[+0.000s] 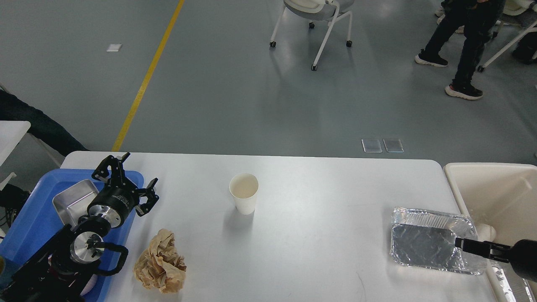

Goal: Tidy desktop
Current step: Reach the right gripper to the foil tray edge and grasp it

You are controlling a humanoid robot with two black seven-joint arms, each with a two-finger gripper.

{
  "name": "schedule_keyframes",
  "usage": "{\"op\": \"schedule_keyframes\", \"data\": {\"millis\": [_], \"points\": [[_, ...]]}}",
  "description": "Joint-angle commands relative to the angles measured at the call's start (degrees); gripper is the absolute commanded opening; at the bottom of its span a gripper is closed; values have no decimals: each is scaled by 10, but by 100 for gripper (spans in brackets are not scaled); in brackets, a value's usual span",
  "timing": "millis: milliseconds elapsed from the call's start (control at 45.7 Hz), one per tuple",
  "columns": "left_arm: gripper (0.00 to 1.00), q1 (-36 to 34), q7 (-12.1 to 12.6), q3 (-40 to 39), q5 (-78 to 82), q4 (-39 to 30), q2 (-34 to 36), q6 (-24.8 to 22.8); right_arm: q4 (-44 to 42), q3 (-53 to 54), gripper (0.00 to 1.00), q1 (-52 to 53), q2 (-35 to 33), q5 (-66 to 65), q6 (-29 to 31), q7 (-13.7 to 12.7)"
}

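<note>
A: Far left: a blue plastic tray (29, 226) with a shiny metal pan (73, 199) inside. Above the tray's right edge, the left gripper (128, 184), black fingers spread wide, holding nothing.

B: And just right of that?

A: A crumpled brown paper ball (160, 262), lying on the big white desktop (319, 251), near the front edge. Close to the left gripper, down and to the right of it. No real long side, just a lump.

B: Then in the middle?

A: A white paper cup (243, 193), standing up, mouth open, looks empty. Well apart from both grippers, a bit nearer the left one.

B: Over on the right?

A: A silver foil tray (432, 241), flat on the desktop by its right edge, long side running left to right. The right gripper (459, 244) at the foil tray's right rim. Thin and dark from here, so hard to tell open or closed, or pinching the rim.

B: Past the edge?

A: A beige bin (495, 193), just beside the foil tray. Probably the place for the trash. Short way to go: straight right.
</note>
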Motion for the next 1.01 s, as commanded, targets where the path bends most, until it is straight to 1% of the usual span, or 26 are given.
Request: {"op": "schedule_keyframes", "data": {"millis": [0, 197, 459, 656, 787, 984], "points": [[97, 1, -1, 0, 0, 0, 1, 0, -43, -47, 100, 31, 18, 0, -18, 9], [97, 3, -2, -1, 0, 0, 1, 0, -104, -91, 100, 60, 55, 0, -40, 10], [97, 5, -2, -1, 0, 0, 0, 0, -196, -128, 100, 83, 100, 5, -46, 9], [97, 6, -2, -1, 0, -1, -1, 0, -208, -130, 100, 83, 112, 8, -51, 9], [97, 6, -1, -1, 0, 0, -1, 0, -221, -145, 100, 83, 124, 9, -71, 9], [97, 16, -1, -2, 0, -1, 2, -1, -252, -158, 90, 85, 145, 10, -73, 10]]}}
